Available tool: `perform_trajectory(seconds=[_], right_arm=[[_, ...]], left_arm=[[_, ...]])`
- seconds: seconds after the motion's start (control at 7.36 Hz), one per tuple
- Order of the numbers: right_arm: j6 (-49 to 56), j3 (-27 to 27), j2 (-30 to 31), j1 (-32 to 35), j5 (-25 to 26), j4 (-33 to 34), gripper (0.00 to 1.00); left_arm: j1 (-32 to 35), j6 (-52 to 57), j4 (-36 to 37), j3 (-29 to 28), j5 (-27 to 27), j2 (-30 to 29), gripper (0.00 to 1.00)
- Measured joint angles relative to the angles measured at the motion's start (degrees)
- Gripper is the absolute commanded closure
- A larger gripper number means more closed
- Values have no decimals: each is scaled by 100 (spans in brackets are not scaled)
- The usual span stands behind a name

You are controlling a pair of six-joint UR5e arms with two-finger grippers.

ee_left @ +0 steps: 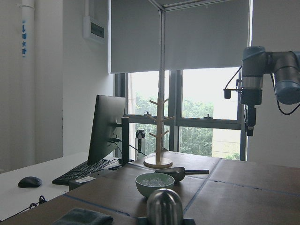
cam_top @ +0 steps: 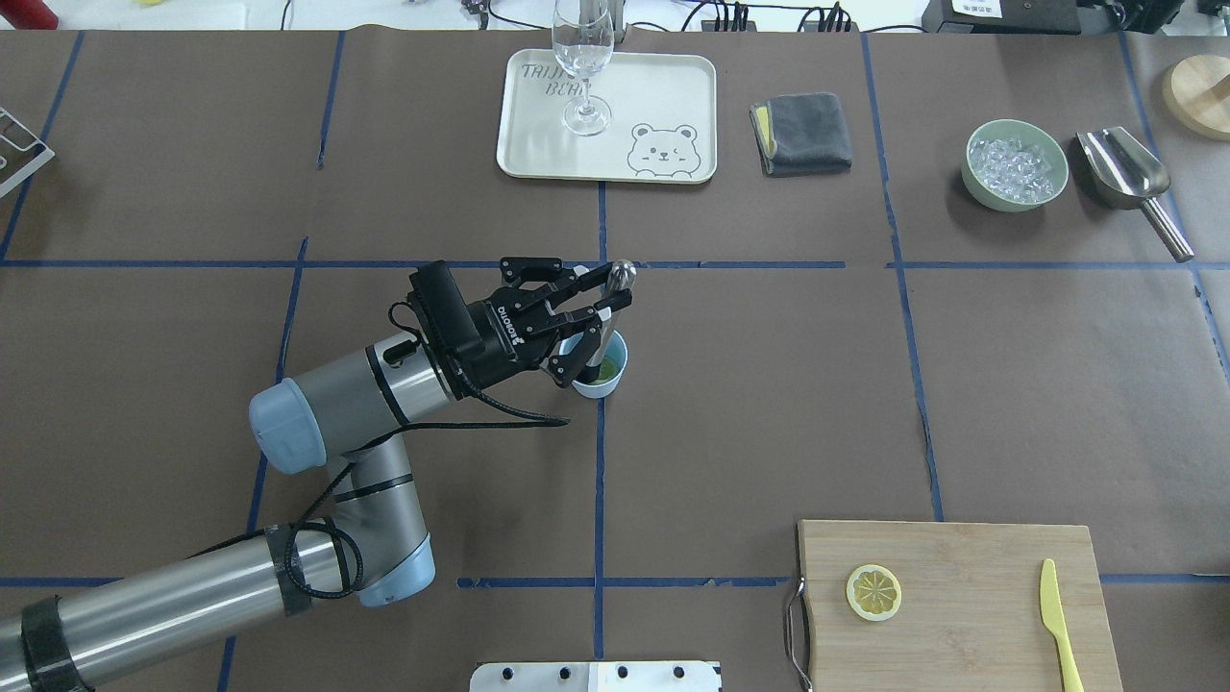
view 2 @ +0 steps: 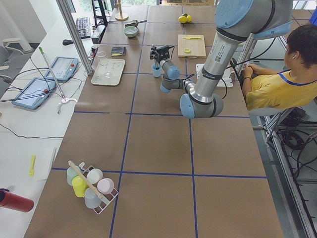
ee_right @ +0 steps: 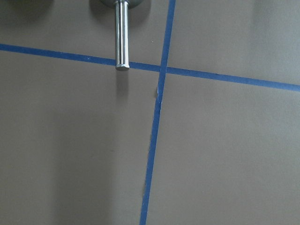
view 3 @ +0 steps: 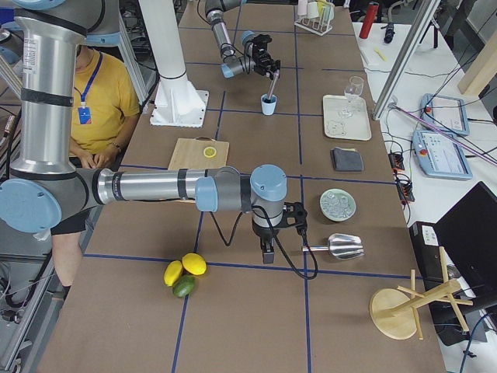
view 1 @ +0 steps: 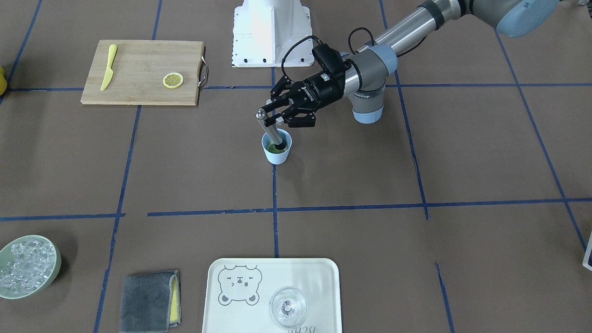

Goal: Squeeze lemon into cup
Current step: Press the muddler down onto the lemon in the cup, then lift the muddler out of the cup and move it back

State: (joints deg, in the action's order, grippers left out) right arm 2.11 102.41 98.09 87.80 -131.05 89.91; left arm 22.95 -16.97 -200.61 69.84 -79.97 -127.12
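The pale-blue cup [view 1: 279, 157] stands near the table's middle, also in the overhead view [cam_top: 616, 366]. A steel muddler [view 1: 268, 125] leans in it, its lower end above something yellow-green [view 1: 277, 149] at the bottom. My left gripper [view 1: 274, 113] lies nearly level and is shut on the muddler's handle well above the cup's rim; it shows in the overhead view [cam_top: 603, 300] too. One lemon slice [view 1: 173, 80] lies flat on the bamboo cutting board [view 1: 138, 92]. My right gripper [view 3: 265, 252] points down at the table far away; it is open.
A yellow plastic knife [view 1: 108, 67] lies on the board. A cream tray [view 1: 323, 277] holds a clear glass [view 1: 287, 306]. A grey cloth [view 1: 147, 301], a green bowl of ice [view 1: 27, 266] and a steel scoop [cam_top: 1129, 178] are on the tray's side. Whole citrus fruits [view 3: 184, 273] lie near the right arm.
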Motion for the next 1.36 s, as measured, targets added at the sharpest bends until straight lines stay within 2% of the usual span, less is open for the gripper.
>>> perform_trajectory(seconds=[0.27, 0.82, 0.95, 1.36], right_arm=[[6, -23, 0, 0, 0, 0, 0], [9, -48, 0, 0, 0, -2, 0], [9, -51, 2, 0, -2, -4, 0], [17, -107, 4, 0, -8, -8, 0]], left_arm=[[-7, 27, -8, 53, 53, -70, 100], [471, -283, 154, 402, 33, -196, 100], [566, -531, 595, 547, 33, -141, 100], [827, -795, 3166, 1468, 26, 140, 100]])
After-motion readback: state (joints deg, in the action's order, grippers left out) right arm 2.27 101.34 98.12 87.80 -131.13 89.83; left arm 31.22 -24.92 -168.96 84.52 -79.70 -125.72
